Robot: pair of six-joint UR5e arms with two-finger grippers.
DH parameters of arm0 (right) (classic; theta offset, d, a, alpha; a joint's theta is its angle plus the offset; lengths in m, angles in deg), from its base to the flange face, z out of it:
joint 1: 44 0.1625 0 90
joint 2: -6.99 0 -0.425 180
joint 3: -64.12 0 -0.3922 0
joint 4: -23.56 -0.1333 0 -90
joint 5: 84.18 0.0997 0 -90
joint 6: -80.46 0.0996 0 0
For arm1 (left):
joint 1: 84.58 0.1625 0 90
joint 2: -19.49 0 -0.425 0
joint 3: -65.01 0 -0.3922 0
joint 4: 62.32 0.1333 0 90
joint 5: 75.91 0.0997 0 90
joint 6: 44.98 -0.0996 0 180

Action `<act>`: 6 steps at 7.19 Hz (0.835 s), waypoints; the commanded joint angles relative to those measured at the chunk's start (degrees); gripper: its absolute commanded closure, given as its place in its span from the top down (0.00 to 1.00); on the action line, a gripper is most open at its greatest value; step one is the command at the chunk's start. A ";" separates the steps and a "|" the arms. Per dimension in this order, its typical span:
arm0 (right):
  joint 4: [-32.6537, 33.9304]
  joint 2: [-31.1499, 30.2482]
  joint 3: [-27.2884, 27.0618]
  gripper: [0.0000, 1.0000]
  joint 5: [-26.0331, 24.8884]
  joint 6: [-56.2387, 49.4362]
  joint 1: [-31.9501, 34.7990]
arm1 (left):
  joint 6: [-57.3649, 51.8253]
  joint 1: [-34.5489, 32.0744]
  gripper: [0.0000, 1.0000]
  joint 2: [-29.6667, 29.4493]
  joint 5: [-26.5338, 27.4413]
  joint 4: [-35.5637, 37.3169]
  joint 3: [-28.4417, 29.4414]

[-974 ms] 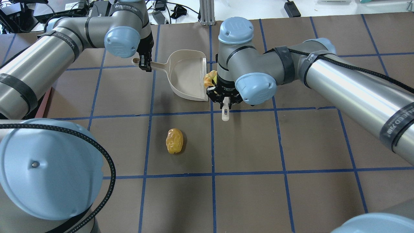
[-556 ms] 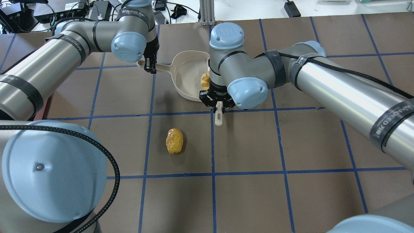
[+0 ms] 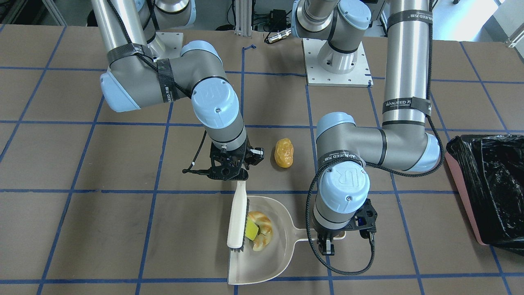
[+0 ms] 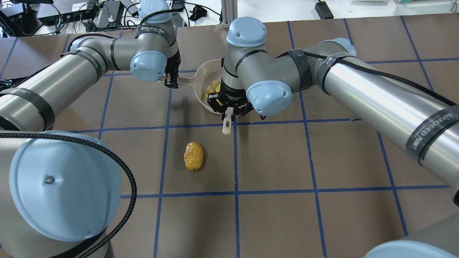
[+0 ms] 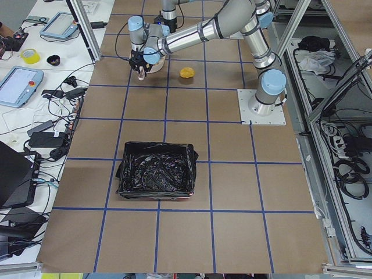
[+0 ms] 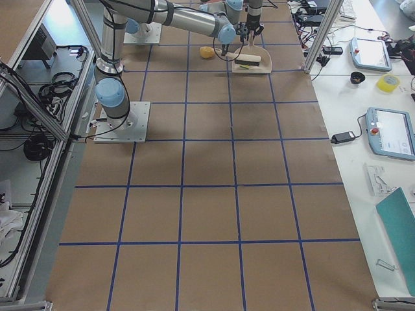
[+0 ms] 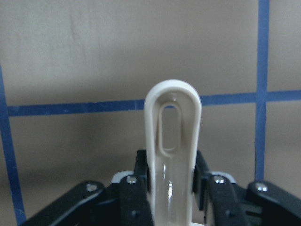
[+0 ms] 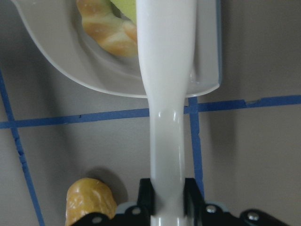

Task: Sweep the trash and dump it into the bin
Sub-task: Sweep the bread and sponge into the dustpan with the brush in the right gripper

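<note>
My left gripper is shut on the handle of the beige dustpan, which is held just above the table. The brush is held by its handle in my shut right gripper, and its bristles rest inside the pan. A tan croissant and a yellow-green sponge wedge lie in the pan against the bristles. The amber pastry sits on the table outside the pan, near my right gripper. In the right wrist view the brush handle crosses the pan's lip. The black-lined pink bin stands at the table's end on my left.
Blue tape lines grid the brown table. Both arm bases stand on plates at the table's robot side. Cables and devices lie on a side bench beyond the table's far edge.
The brush moved toward my left while the pan moved toward it. The croissant and sponge went from the pan's lip to inside the pan. The pastry stayed put.
</note>
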 commanded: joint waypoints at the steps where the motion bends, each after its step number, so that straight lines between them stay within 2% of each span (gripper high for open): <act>1: -0.69 -0.43 0.98 0.00 0.62 1.59 0.04 | -5.20 0.16 0.00 -0.46 -6.35 1.15 -0.31; 2: -1.91 -1.30 0.98 0.00 -0.34 4.65 0.21 | -6.88 0.42 0.00 -1.07 -9.25 1.67 -0.39; 6: -14.90 -10.43 0.89 0.00 -2.19 5.56 0.39 | -10.23 2.00 0.00 -1.16 -9.81 1.68 -0.40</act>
